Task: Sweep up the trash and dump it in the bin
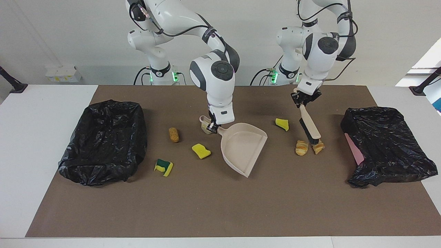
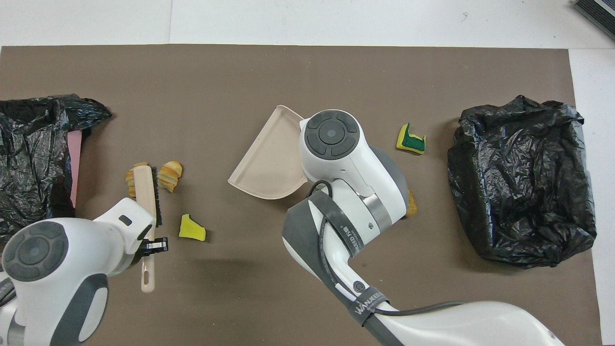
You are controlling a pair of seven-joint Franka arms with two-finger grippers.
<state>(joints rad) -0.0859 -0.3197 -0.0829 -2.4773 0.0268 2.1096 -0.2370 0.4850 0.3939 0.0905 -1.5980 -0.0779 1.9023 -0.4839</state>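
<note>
1. My left gripper (image 1: pixel 304 100): jaws clamped on brush (image 1: pixel 309 126), bristles in the air above two croissant pieces (image 1: pixel 302 148).
2. My right gripper (image 1: pixel 214 126): jaws clamped on dustpan (image 1: pixel 244 146) handle; other trash scattered round dustpan.
3. Facing view alone shows yellow sponge (image 1: pixel 201 151) beside dustpan; my arm hides it overhead.

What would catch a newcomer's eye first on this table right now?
Probably the two tools in play: the right gripper holds the beige dustpan by its handle mid-table, its mouth turned toward the left arm's end. There the left gripper holds the brush, raised above two croissant pieces. Black-bagged bins flank the scattered scraps at both table ends.
</note>
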